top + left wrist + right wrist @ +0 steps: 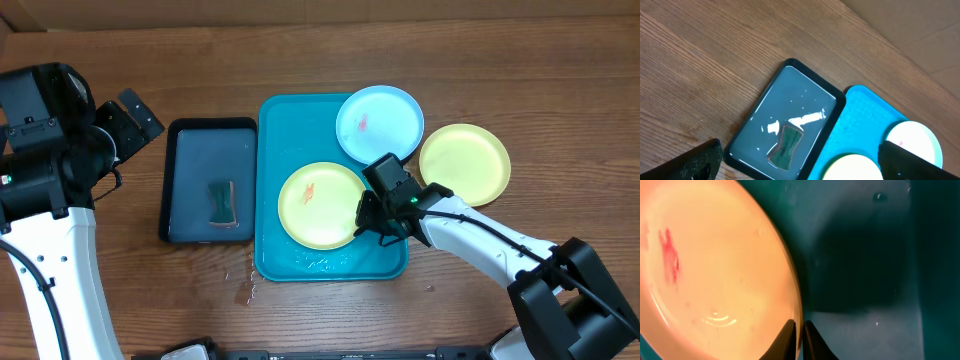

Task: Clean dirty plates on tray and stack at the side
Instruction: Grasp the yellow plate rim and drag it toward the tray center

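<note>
The clean yellow plate sat on the table, beside the tray. The blue plate and the dirty yellow plate had red marks, not wiped yet. The right gripper pinched the dirty yellow plate's rim. The left gripper was spread wide

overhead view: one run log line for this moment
right gripper: shut on rim of smeared pale yellow-green round plastic plate | plate: on turquoise rectangular plastic tray | left gripper: open, empty
</note>
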`<act>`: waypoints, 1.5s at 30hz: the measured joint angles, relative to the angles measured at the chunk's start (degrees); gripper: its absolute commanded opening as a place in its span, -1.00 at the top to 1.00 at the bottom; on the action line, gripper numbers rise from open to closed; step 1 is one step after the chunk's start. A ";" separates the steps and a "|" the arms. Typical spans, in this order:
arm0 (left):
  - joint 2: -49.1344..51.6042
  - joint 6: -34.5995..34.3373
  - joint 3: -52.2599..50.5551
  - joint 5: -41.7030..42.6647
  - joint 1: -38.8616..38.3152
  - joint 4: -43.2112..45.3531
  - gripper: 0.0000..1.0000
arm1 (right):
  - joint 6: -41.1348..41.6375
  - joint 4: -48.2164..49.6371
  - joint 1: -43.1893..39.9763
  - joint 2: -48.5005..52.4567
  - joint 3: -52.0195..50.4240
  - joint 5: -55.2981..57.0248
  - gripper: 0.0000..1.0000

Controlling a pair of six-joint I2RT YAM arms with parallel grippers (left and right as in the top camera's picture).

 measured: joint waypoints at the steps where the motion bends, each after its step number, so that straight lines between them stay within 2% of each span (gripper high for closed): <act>1: 0.00 0.00 0.00 0.00 0.00 0.02 -1.00 | 0.00 1.01 0.00 0.00 0.00 0.81 0.86; 4: 0.00 0.00 0.00 0.00 0.00 0.02 -1.00 | -0.04 3.80 0.00 0.00 0.00 3.15 0.85; 7: 0.00 0.00 0.00 0.00 0.00 0.02 -1.00 | -0.61 5.99 -0.02 0.00 0.00 4.39 0.53; 9: 0.00 0.02 0.00 0.00 0.00 0.00 -1.00 | -0.94 6.01 0.00 0.00 0.00 4.92 0.43; 13: 0.00 0.00 0.00 0.00 0.00 0.02 -1.00 | -1.20 3.98 0.00 0.00 0.00 3.58 0.46; 16: 0.00 0.00 0.00 0.00 0.00 0.00 -0.99 | -1.01 2.69 0.00 0.00 0.00 1.51 0.56; 26: 0.00 0.00 0.00 0.00 0.00 0.00 -0.99 | -0.04 1.97 0.00 0.04 0.00 -0.11 0.59; 29: 0.00 0.00 0.00 0.00 0.00 0.00 -1.00 | 0.00 2.19 0.00 0.79 0.00 -0.11 0.71; 31: 0.00 0.00 0.00 0.00 0.00 0.02 -1.00 | 0.02 2.32 -0.02 1.81 0.00 -0.24 0.92; 33: 0.00 0.00 0.00 0.00 0.00 0.04 -1.00 | 0.24 2.56 0.00 2.29 -0.02 -0.28 0.92; 42: 0.00 0.00 0.00 0.00 0.00 0.00 -1.00 | 0.15 4.55 -0.24 2.38 0.02 0.35 0.90; 45: 0.00 0.00 0.00 0.00 0.00 0.00 -0.99 | 0.17 4.55 -0.44 2.38 0.22 1.36 0.57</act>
